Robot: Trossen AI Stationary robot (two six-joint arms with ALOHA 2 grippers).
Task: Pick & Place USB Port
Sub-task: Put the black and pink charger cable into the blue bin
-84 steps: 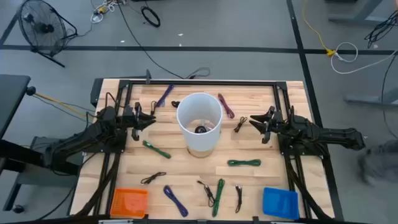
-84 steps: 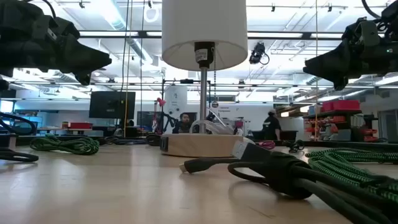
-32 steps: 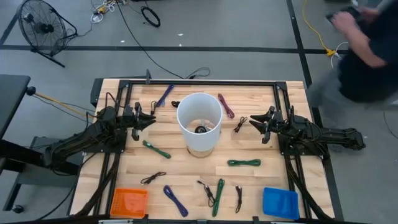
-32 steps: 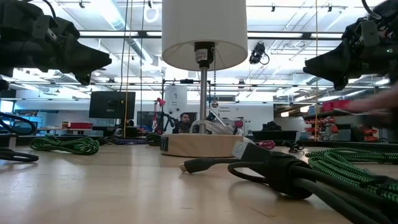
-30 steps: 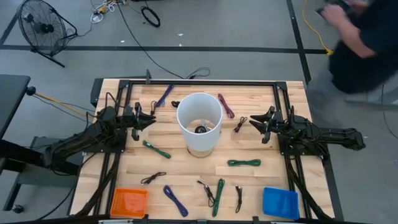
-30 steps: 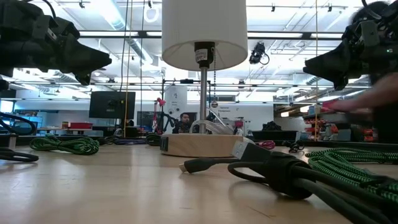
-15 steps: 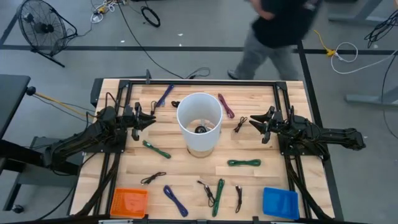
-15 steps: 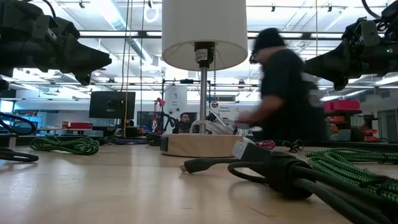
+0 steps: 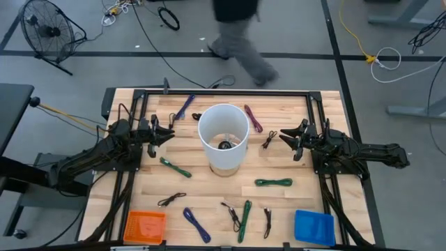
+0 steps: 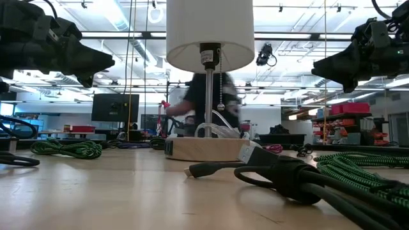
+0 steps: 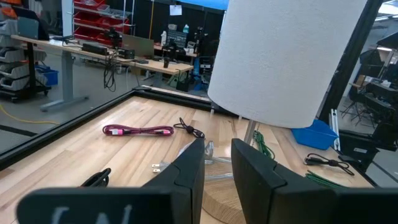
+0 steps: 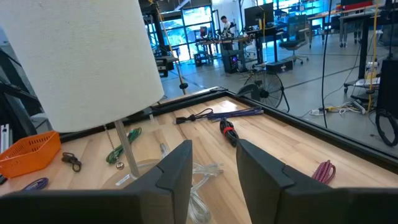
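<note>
Several coiled USB cables lie flat on the wooden table: a green one, another green one, a magenta one, a blue one and a black one. Which of them carries the USB port I cannot tell. My left gripper hovers at the table's left, level, open, pointing at the lamp. My right gripper hovers at the right, level, open, also facing the lamp. Nothing is between either pair of fingers.
A lamp with a white shade stands mid-table on a round wooden base, between the two grippers. An orange bin sits at the near left corner, a blue bin at the near right. A person walks past the far edge.
Both arms have kept still and nothing on the table has moved. A person beyond the table's far edge has walked from the right side toward the left.
</note>
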